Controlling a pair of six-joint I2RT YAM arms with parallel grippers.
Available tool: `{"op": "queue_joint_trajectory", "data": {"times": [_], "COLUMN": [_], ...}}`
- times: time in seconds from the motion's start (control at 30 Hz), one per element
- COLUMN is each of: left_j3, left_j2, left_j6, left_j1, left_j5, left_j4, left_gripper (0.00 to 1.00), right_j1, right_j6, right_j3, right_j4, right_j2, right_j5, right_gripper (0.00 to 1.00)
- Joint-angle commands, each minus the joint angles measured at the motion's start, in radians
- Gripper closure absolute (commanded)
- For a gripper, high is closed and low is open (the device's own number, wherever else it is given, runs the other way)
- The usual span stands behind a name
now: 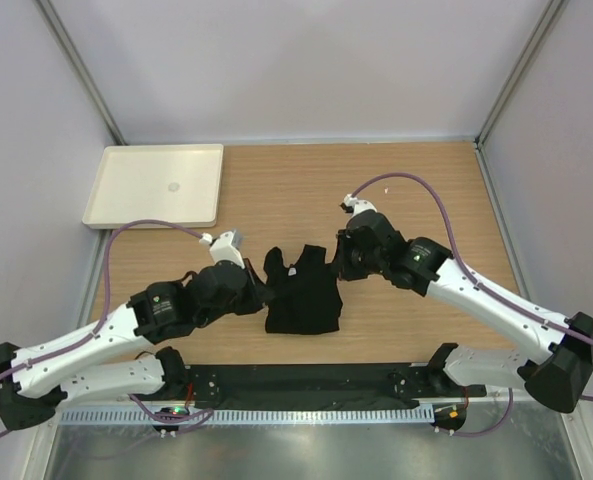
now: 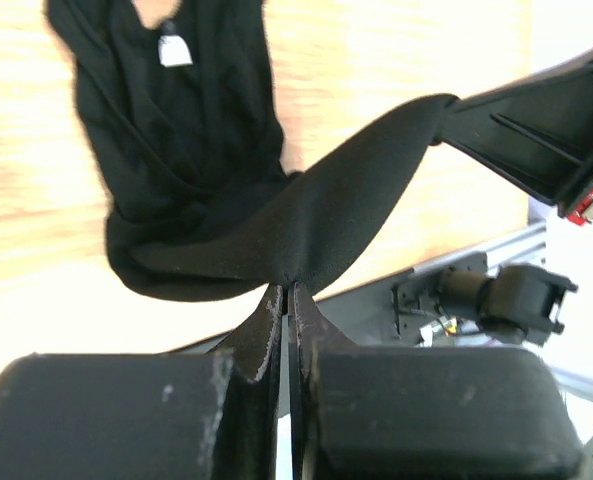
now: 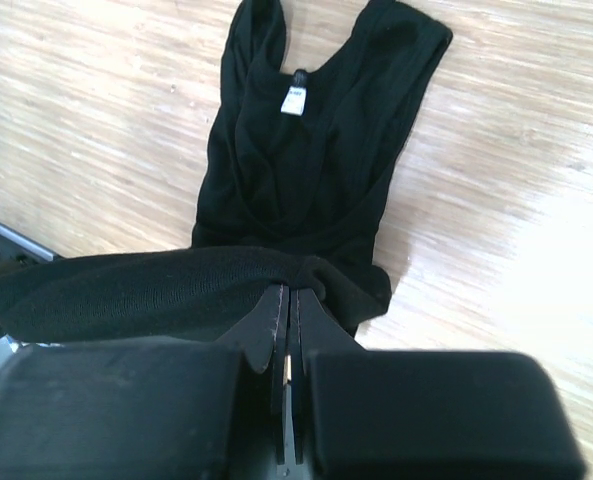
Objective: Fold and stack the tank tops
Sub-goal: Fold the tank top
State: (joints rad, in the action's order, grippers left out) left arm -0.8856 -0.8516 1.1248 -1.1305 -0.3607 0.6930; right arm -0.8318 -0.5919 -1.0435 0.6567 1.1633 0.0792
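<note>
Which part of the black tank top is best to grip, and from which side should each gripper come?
Pinch a side edge of the tank top, each gripper coming low from its own side. The cloth is thin, so an edge fold is probably the only hold. The left gripper and the right gripper are each shut on such a fold.

My left claw (image 1: 259, 292) meets the left edge of the black tank top (image 1: 304, 300), which is held up off the tabletop (image 1: 406, 200); my right claw (image 1: 340, 262) is at its upper right edge. A cream tray (image 1: 126, 190) sits in the far left corner, well apart
</note>
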Motion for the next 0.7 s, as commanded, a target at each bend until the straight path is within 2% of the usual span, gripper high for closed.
{"op": "queue_joint_trajectory", "data": {"times": [0.0,0.4,0.67], "left_j3": [-0.053,-0.118,-0.153], "left_j2": [-0.027,-0.119,-0.222], "left_j6": [-0.074,-0.184,-0.243], "left_j1": [0.064,0.317,0.429], "left_j5": [0.072,0.238,0.328], "left_j4": [-0.019,-0.047,-0.102], "left_gripper": [1.00,1.00,1.00], "right_j1": [0.037,0.118,0.166], "right_j6": [0.024,0.046,0.063], "right_j3": [-0.036,-0.096,-0.154], "right_j4": [-0.083,-0.134,-0.141], "right_j2": [0.029,0.147,0.220], "right_j5": [-0.054,-0.110,-0.102], "right_gripper": [0.99,0.99,0.99]}}
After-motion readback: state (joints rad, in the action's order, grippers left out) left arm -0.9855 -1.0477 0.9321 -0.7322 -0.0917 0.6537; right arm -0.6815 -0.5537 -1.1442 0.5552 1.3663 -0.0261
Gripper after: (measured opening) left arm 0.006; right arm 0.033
